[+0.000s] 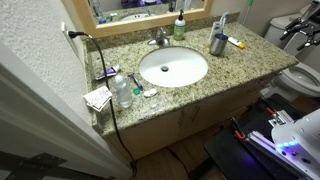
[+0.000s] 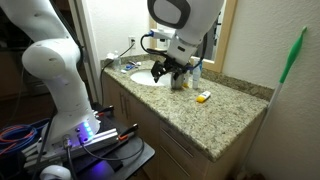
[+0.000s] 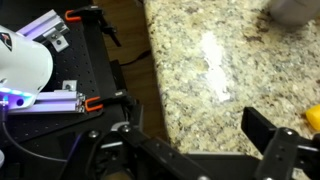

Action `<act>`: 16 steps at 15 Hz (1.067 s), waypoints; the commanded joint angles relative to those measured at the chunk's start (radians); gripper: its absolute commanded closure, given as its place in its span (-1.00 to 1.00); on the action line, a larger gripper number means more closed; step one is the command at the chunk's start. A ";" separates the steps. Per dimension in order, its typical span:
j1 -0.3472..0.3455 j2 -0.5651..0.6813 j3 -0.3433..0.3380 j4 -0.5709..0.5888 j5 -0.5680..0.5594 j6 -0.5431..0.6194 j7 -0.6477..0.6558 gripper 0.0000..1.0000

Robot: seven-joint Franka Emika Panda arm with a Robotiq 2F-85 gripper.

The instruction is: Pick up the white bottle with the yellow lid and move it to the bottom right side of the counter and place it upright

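The approach step is in hand: the arm [image 2: 186,18] is hovering its jaws over the counter [image 2: 235,120]. The jaws are standing spread apart and gripping nothing, and the wrist view is showing bare granite between them. The white bottle [image 2: 203,96] is lying on its side on the counter, at about four o'clock from the jaws and apart from them. Its yellow lid [image 3: 313,115] is peeking in at the three o'clock edge of the wrist view.

Next, I judge, the jaws are needing to shift over the bottle, descend around its slim body and close, minding that it may roll.

Counting: one white bottle on its side with one yellow lid, one sink [image 1: 173,67], one green pump bottle [image 1: 179,27], one clear water bottle [image 1: 122,92], one cup [image 1: 218,44].
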 commanded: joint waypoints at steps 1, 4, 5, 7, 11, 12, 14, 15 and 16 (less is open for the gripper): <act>-0.006 0.030 -0.006 0.026 0.005 -0.002 -0.006 -1.00; 0.008 0.047 0.023 0.016 -0.028 0.017 0.029 -1.00; 0.012 0.092 0.037 0.041 0.011 0.044 0.155 -1.00; 0.032 0.193 0.028 0.123 0.115 0.042 0.221 -1.00; 0.028 0.334 0.002 0.264 0.293 -0.003 0.337 -1.00; 0.041 0.254 0.012 0.187 0.232 0.033 0.304 -1.00; 0.039 0.316 0.004 0.238 0.271 0.029 0.324 -1.00; 0.038 0.329 0.002 0.248 0.274 0.026 0.327 -1.00; 0.049 0.355 0.005 0.249 0.279 0.092 0.394 -1.00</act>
